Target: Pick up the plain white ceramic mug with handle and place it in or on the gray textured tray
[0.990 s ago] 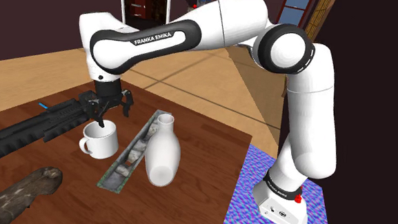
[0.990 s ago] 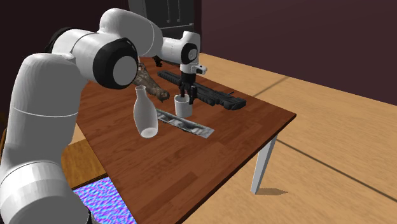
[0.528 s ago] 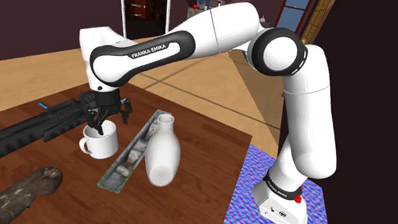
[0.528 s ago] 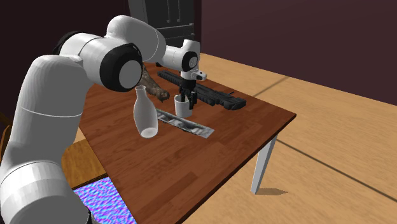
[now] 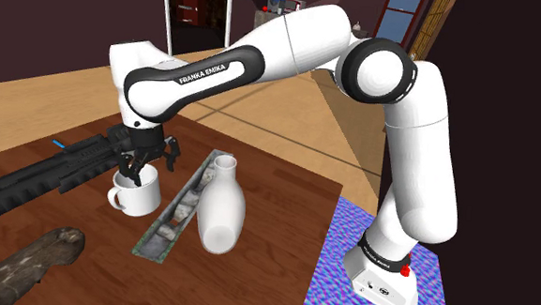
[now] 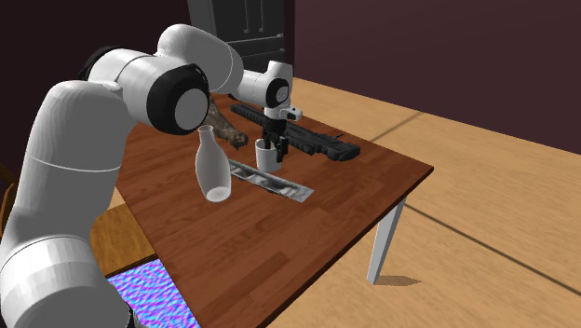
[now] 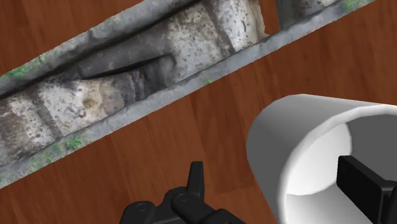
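Note:
A plain white mug [image 5: 137,196] with a handle stands upright on the brown table; it is also visible as the mug [image 6: 268,158]. My gripper [image 5: 130,172] is down at its rim and open. In the wrist view one finger [image 7: 366,188] is inside the mug [image 7: 299,146] and the other finger [image 7: 194,184] hangs outside, apart from the wall. The long, narrow grey textured tray [image 5: 175,215] lies flat right beside the mug, between it and a white bottle. The same tray [image 6: 275,183] [image 7: 127,89] holds mottled stone-like patches.
A tall white bottle [image 5: 221,210] [image 6: 211,168] stands on the tray's far side from the mug. A long black rifle-like object [image 5: 42,174] [image 6: 303,140] lies behind the mug. A brown wood piece [image 5: 20,258] rests near the table's corner.
The gripper has come down a little onto the mug's rim, one finger dipping into the opening. The mug, tray and bottle have not moved.

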